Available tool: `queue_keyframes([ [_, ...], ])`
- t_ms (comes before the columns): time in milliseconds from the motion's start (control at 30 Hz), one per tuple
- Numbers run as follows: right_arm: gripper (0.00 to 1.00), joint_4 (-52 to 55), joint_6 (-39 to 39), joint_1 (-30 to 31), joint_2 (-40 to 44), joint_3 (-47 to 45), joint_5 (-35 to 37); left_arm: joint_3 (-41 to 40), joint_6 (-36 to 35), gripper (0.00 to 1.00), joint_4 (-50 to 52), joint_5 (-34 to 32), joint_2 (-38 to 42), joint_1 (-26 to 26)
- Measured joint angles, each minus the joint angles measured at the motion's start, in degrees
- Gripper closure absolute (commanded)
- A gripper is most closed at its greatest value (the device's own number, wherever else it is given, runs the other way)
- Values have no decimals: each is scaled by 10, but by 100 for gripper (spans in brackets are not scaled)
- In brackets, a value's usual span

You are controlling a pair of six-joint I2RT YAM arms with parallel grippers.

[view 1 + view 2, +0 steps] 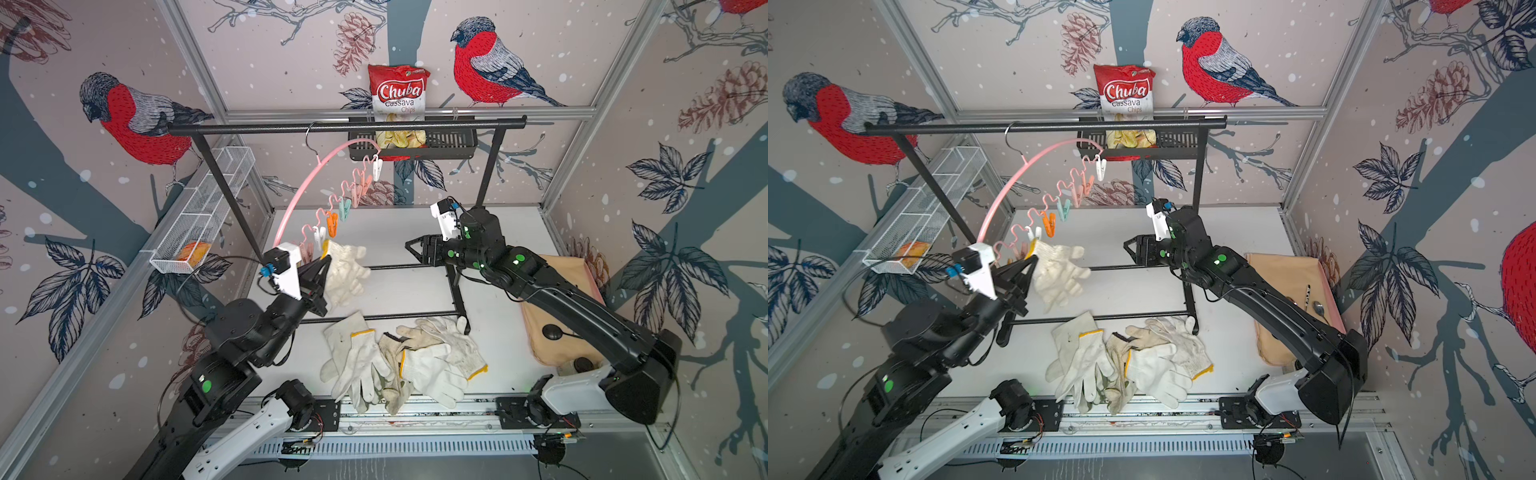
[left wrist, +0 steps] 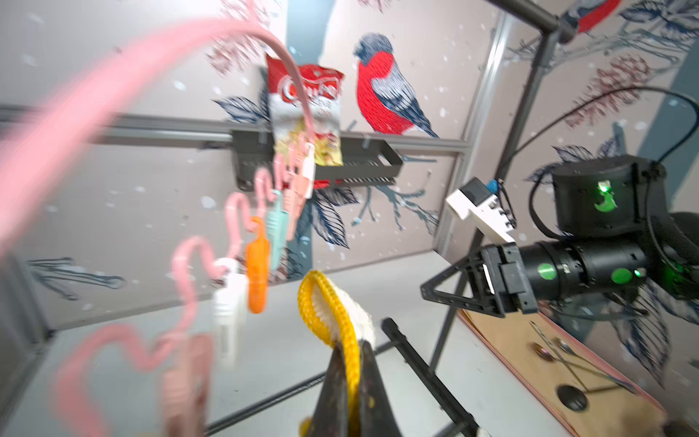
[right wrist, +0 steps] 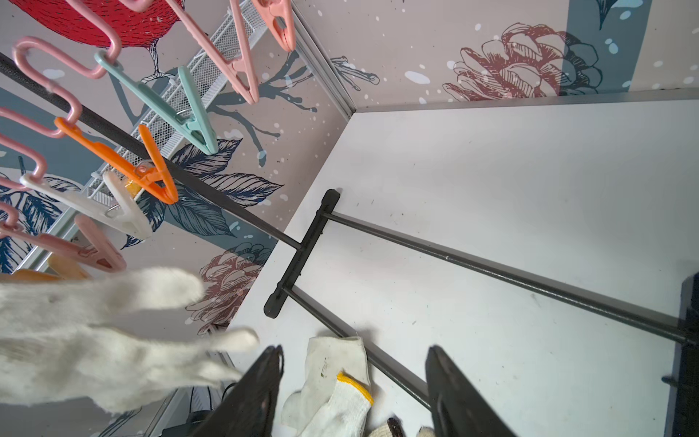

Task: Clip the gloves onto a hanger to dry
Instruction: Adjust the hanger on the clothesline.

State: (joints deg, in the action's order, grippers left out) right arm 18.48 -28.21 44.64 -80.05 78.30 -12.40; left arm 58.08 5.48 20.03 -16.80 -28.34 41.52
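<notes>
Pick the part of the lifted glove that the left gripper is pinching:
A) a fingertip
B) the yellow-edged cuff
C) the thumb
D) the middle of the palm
B: in the left wrist view the left gripper is shut on the yellow-edged cuff of the knit glove, and in both top views the rest of the glove dangles free in the air.

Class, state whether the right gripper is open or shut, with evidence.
Open: the right gripper shows jaws wide apart, gripping nothing.
</notes>
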Motion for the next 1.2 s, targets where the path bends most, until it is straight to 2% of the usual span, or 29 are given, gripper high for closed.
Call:
queue_keyframes([
  [67, 37, 4, 0, 0, -9, 9, 0, 9, -15, 100, 2, -50, 22, 0],
  [267, 37, 17, 11, -1, -32, 30, 0, 92, -45, 100, 68, -125, 17, 1],
  [533, 37, 17, 13, -5, -47, 43, -1, 102, -42, 100, 106, -255, 72, 1],
  [733, 37, 16, 12, -12, -55, 46, -7, 148, -44, 100, 119, -274, 62, 1],
  [1067, 36, 12, 6, -22, -61, 56, -7, 165, -56, 100, 151, -418, 66, 1],
  [1200, 36, 12, -2, -24, -62, 56, -7, 149, -89, 100, 135, -434, 70, 2],
])
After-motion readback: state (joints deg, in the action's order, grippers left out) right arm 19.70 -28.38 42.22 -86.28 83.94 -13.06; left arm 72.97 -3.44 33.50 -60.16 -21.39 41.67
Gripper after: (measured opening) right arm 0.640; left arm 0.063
